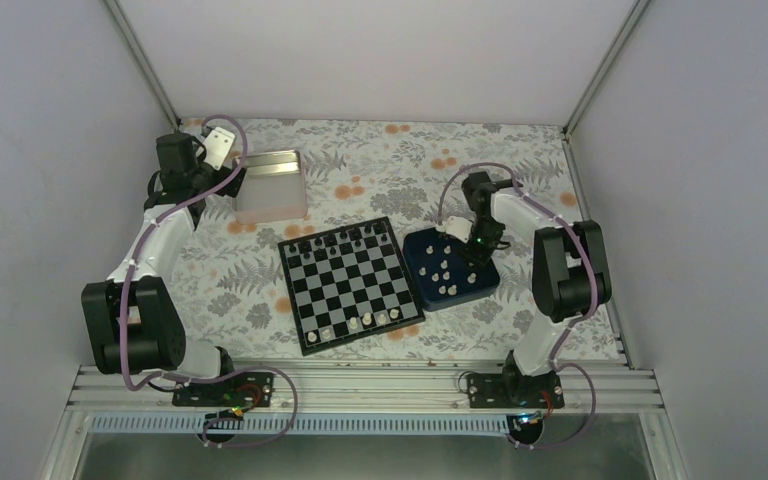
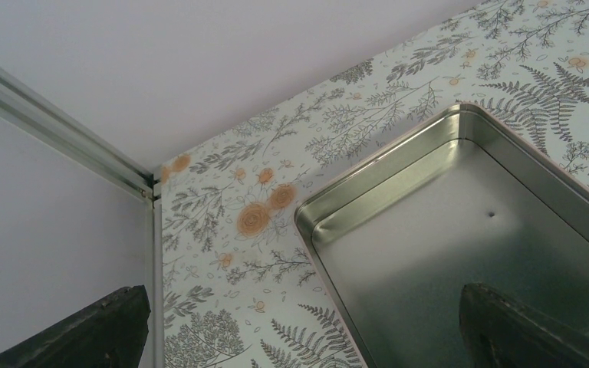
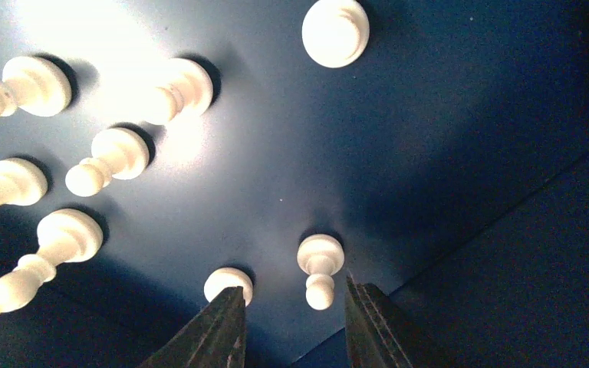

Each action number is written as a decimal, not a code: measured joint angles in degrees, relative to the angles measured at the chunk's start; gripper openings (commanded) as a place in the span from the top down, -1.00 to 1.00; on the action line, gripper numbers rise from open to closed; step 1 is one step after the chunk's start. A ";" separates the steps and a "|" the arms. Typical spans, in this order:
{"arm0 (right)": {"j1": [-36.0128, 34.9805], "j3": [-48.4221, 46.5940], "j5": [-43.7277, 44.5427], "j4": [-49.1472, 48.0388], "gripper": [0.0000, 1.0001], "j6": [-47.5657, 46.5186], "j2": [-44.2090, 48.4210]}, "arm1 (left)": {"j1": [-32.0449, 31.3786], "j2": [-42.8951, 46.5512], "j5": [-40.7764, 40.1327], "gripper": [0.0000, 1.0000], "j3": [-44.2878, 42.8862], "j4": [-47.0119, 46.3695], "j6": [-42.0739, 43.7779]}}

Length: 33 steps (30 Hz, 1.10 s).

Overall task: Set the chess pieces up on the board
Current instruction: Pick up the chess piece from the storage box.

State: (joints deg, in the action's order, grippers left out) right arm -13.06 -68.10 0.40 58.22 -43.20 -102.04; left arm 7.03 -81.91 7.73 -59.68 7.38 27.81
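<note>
Top external: floral-print table (image 1: 380, 160), white walls (image 1: 360, 50); left fingers (image 2: 84, 330) wide apart, right fingers (image 3: 215, 330) narrowly apart over blue tray (image 3: 429, 153).

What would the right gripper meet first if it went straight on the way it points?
Probably the small white pawn on the blue tray, just ahead of the right gripper; depth is unclear.

There is one board (image 1: 355, 285), one blue tray (image 1: 478, 282) and one tin (image 1: 272, 190). Eight white pieces (image 3: 335, 31) show on the tray in the right wrist view. Those on the board are too small to count.
</note>
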 measured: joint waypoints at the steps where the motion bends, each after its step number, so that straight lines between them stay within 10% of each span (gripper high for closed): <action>1: 0.00 0.00 -0.02 -0.09 0.32 0.00 -0.20 | 0.00 0.00 0.00 -1.00 0.00 0.00 0.00; 33: -0.76 -2.51 1.09 0.50 0.91 0.13 -1.53 | 0.28 0.00 0.02 -1.00 0.00 0.00 -0.04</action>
State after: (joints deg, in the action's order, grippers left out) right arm -13.82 -70.61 1.50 58.72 -43.07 -103.57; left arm 7.31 -81.91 7.75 -59.68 7.38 27.77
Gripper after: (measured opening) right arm 0.070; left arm 0.999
